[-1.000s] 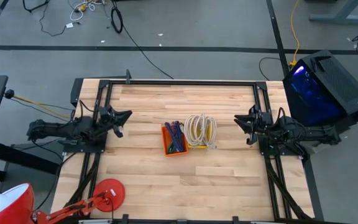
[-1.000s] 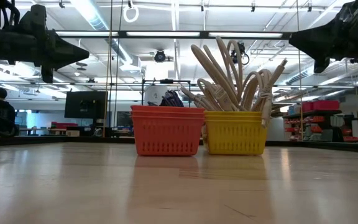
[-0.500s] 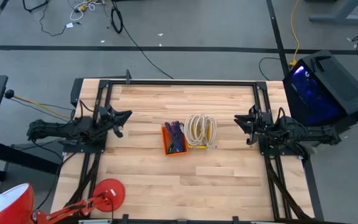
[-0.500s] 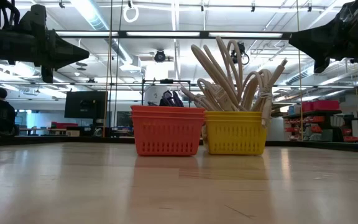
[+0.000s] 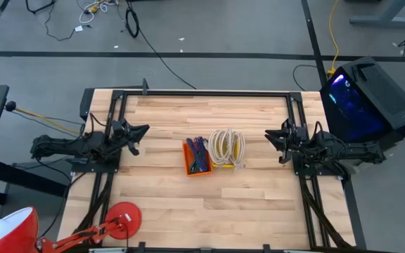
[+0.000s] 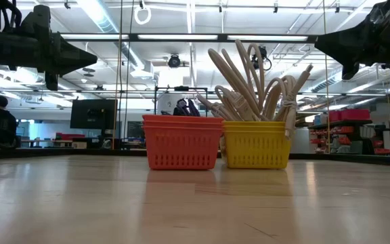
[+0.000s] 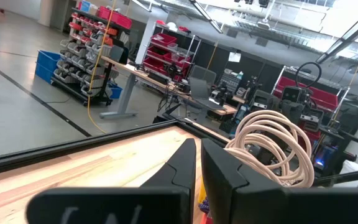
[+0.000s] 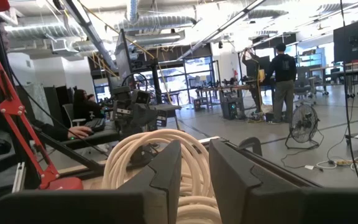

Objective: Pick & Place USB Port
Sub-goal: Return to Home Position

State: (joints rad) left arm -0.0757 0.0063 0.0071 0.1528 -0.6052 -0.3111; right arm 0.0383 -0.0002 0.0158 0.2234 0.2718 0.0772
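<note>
An orange basket (image 5: 197, 159) holding dark blue and purple cables stands mid-table, and its flat bottom rests on the wood (image 6: 183, 142). Right beside it a yellow basket (image 5: 228, 149) holds coiled cream cables that rise above its rim (image 6: 256, 88). My left gripper (image 5: 140, 131) hovers at the table's left side, shut, well off from the baskets and above the table (image 6: 90, 57). My right gripper (image 5: 268, 136) hovers at the right side, partly open, facing the yellow basket (image 6: 320, 42). The cream coil shows beyond both pairs of fingers (image 7: 272, 146) (image 8: 148, 155).
A black metal frame (image 5: 202, 93) runs along the table's far edge and sides. A red lamp base (image 5: 123, 218) sits at the near left corner. A black computer case with blue light (image 5: 368, 98) stands off the right edge. Bare wood (image 5: 209, 204) lies near the baskets.
</note>
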